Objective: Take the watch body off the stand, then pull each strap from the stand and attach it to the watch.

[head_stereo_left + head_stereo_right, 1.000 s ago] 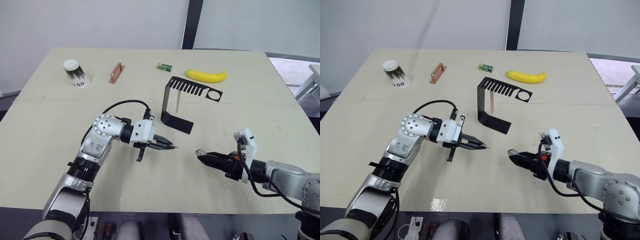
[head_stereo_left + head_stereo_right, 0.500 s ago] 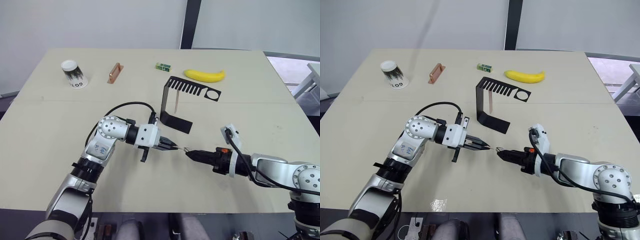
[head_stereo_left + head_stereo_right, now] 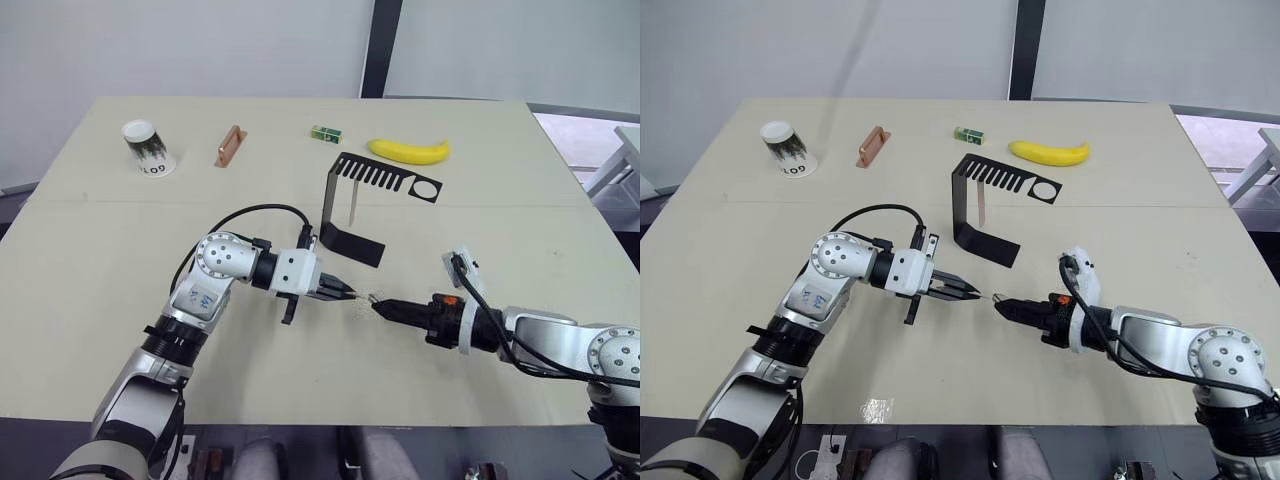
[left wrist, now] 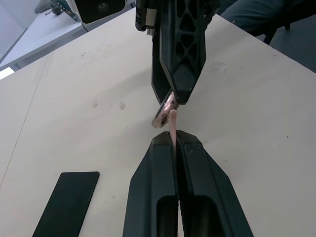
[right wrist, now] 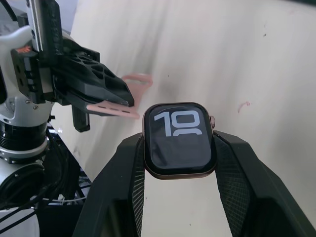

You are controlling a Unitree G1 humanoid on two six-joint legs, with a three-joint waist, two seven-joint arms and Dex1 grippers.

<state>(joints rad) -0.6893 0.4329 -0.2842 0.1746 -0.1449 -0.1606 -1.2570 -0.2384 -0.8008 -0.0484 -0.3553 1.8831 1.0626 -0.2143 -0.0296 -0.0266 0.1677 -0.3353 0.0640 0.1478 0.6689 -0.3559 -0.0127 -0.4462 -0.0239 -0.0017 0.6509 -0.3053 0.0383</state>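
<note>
The black stand rests mid-table, and one pinkish strap hangs from its slotted top plate. In front of it my two grippers meet tip to tip. My left gripper is shut on a second pinkish strap, whose end pokes out toward the watch. My right gripper is shut on the watch body, gripping its two sides, screen lit with white digits. The strap's end touches or nearly touches the watch's edge.
Along the far side of the table lie a paper cup, a copper-brown block, a small green box and a banana. Black cables run along both forearms.
Over the last second my right gripper carried the watch body left and my left gripper moved right until their tips met. In the last half second they barely shifted.
</note>
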